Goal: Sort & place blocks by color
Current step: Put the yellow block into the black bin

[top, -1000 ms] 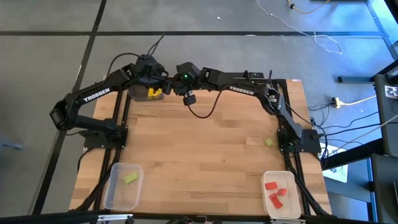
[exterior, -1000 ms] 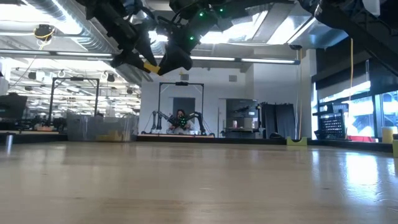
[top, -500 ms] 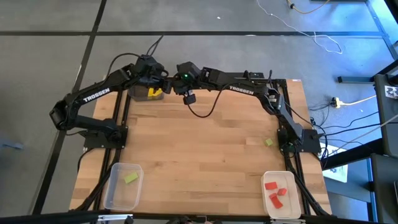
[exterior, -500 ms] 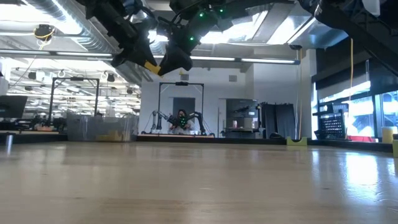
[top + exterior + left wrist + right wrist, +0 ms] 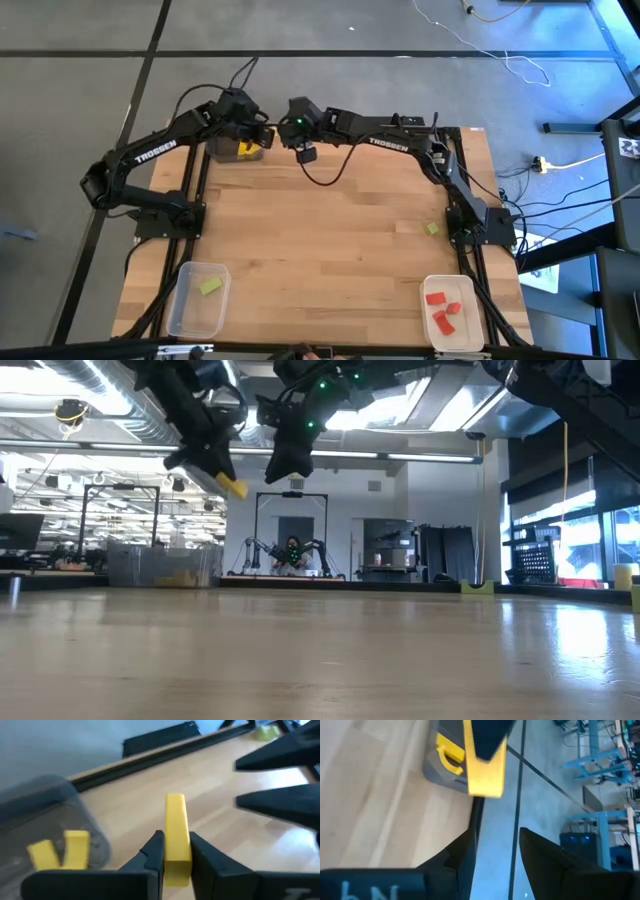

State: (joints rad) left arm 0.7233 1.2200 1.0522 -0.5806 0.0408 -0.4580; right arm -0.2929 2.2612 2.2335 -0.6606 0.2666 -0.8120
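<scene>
left gripper (image 5: 175, 851), upper left of the high view, pinches a yellow block (image 5: 176, 835) upright beside the dark bin (image 5: 228, 149); right gripper (image 5: 495, 851) faces it, jaws apart, empty.

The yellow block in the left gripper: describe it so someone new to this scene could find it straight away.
Start at the wooden table and go to its far left corner, where a dark bin holds other yellow blocks. Just beside that bin the left gripper is shut on the yellow block, facing the open right gripper. It is the only yellow piece up in the air.
</scene>
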